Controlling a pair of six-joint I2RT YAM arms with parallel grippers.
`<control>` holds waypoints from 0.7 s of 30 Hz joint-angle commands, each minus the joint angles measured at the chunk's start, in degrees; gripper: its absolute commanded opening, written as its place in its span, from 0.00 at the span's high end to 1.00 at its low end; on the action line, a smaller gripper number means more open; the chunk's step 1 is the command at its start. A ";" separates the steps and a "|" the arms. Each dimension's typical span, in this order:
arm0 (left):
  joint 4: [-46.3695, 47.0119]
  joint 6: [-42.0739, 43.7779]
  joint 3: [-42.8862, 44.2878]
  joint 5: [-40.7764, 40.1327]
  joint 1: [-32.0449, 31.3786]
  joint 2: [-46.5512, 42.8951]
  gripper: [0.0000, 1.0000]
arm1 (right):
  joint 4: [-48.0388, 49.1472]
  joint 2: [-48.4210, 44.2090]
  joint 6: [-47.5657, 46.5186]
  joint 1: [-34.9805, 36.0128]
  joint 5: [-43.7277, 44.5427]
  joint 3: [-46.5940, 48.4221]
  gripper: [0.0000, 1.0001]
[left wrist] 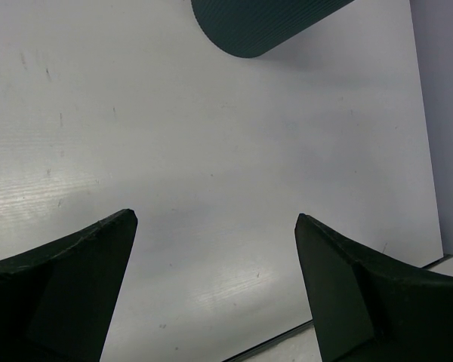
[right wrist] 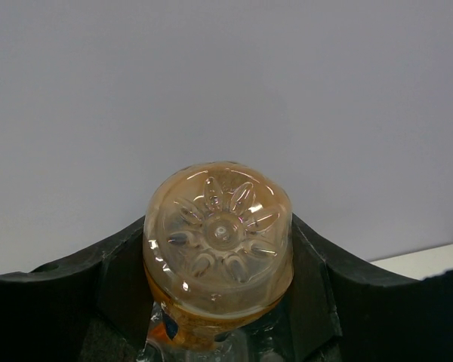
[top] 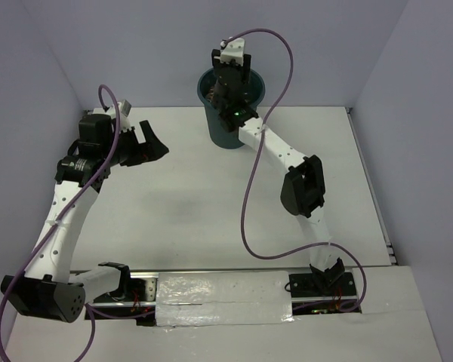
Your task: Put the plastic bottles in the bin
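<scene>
Top external view is showing a white bench [top: 211, 196] boxed in by pale walls, with the dark teal bin [top: 226, 132] standing near its far edge. The right arm is reaching out over the bin, and the right end effector [top: 228, 90] is hanging right at the bin's mouth, covering most of the opening. A purple cable [top: 249, 196] is looping along that arm. The left arm is bending out to the left side, and the left end effector [top: 155, 143] is hovering above bare bench, well apart from the bin. From here the arm and wrist are hiding whatever the right end effector is carrying.

The right wrist view is filling that gap: the right end effector [right wrist: 219, 222] is gripping an orange plastic bottle [right wrist: 217, 249], its fingers [right wrist: 75, 302] pressing on both sides. The bottle's petal-shaped base is facing the camera, with a plain wall behind it. Part of the bin's inside is showing at the bottom edge of this view.

The left wrist view is showing the left end effector [left wrist: 215, 217] spread wide with nothing between its fingers [left wrist: 68, 286], only white bench [left wrist: 211, 151] below. The bin's ribbed base [left wrist: 264, 23] is peeking in at the top edge.
</scene>
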 commanded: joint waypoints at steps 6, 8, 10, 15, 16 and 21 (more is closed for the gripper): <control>3.34 0.11 -1.29 1.85 0.46 -1.55 0.01 | 3.66 -6.64 -4.59 3.15 3.57 -4.66 0.49; 3.25 0.28 -1.20 1.93 0.63 -1.55 0.01 | 4.19 -8.83 -4.77 3.23 2.52 -4.92 0.49; 3.16 0.37 -1.20 1.76 0.55 -1.55 0.01 | 2.79 -9.98 -4.33 3.23 1.72 -4.75 0.49; 3.51 0.46 -1.38 2.46 0.63 -1.38 0.01 | -4.05 -12.18 -3.80 3.41 0.22 -3.87 0.49; 3.69 0.46 -1.47 2.72 0.72 -1.38 0.00 | -5.12 -12.27 -3.54 3.41 0.31 -3.60 0.49; 3.87 0.20 -1.38 3.43 0.72 -1.20 0.01 | -10.83 -11.92 -3.18 3.41 0.22 -4.39 0.49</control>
